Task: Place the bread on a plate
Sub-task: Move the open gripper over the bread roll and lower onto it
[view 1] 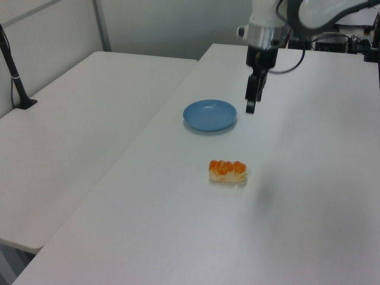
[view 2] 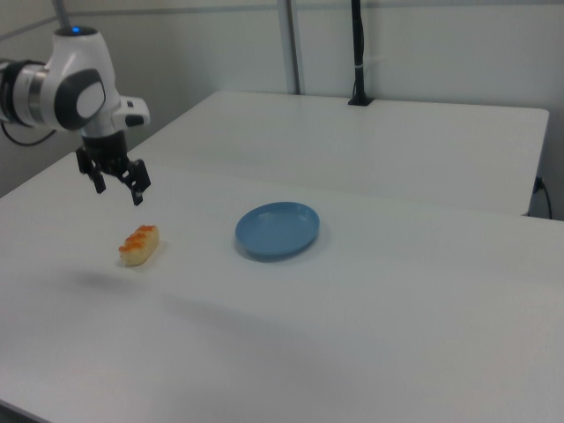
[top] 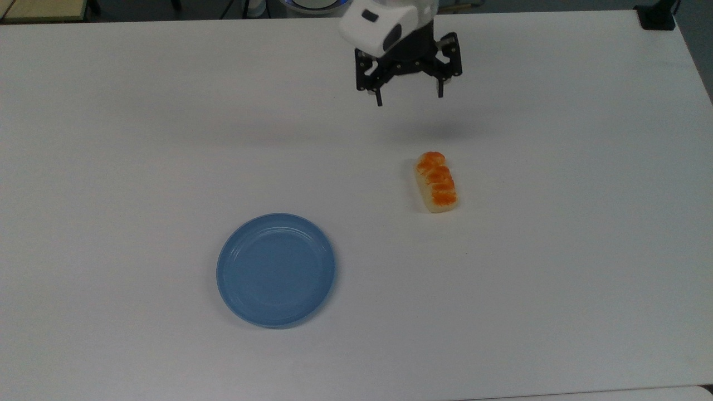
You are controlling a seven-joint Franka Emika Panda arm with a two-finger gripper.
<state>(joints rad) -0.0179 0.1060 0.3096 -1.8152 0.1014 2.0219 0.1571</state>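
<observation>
We see our gripper spread wide above the table, bread below it untouched, blue plate well apart at the top view's left.

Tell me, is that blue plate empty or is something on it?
Empty. The plate shows only its bare blue surface, and the bread lies apart from it on the white table.

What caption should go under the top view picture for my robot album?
Open gripper hovers above the white table near the bread; the empty blue plate waits.
</observation>
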